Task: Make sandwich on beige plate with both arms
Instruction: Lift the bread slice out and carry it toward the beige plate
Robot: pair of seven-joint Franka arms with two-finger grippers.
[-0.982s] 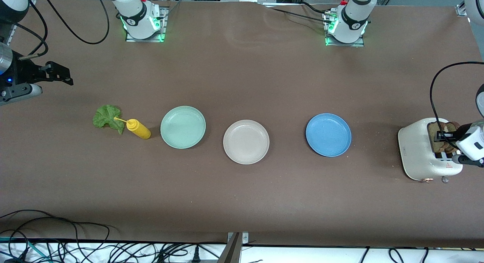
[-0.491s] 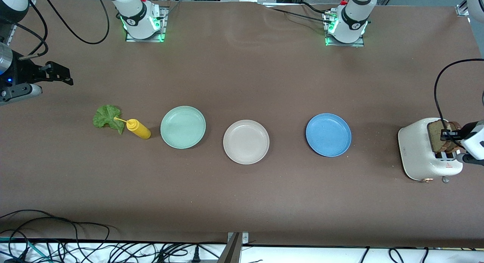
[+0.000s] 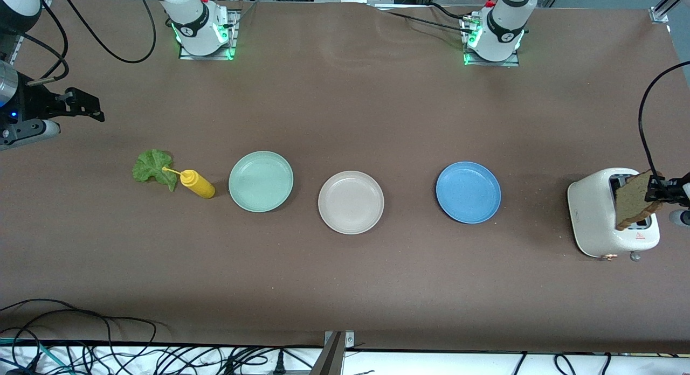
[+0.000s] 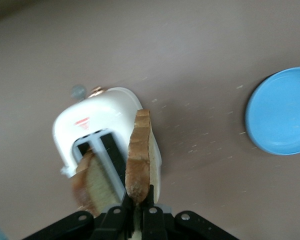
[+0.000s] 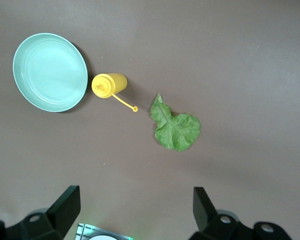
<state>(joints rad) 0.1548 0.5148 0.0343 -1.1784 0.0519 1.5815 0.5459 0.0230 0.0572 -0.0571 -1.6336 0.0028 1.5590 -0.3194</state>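
My left gripper (image 3: 653,191) is shut on a brown bread slice (image 3: 635,199) and holds it in the air over the white toaster (image 3: 595,217). In the left wrist view the slice (image 4: 139,155) stands on edge between the jaws of my left gripper (image 4: 138,197), and a second slice (image 4: 90,181) sits in a toaster slot. The beige plate (image 3: 351,202) lies empty mid-table. The green lettuce leaf (image 3: 153,167) lies toward the right arm's end, also in the right wrist view (image 5: 176,127). My right gripper (image 3: 81,106) is open, waiting high above the table (image 5: 135,200).
A yellow squeeze bottle (image 3: 196,183) lies beside the lettuce, its cap strap toward the leaf. A mint-green plate (image 3: 261,181) sits between the bottle and the beige plate. A blue plate (image 3: 468,192) sits between the beige plate and the toaster. Cables lie along the table's near edge.
My left gripper has lifted the bread slice up out of the toaster slot and drawn it toward the left arm's end. The right arm has not moved.
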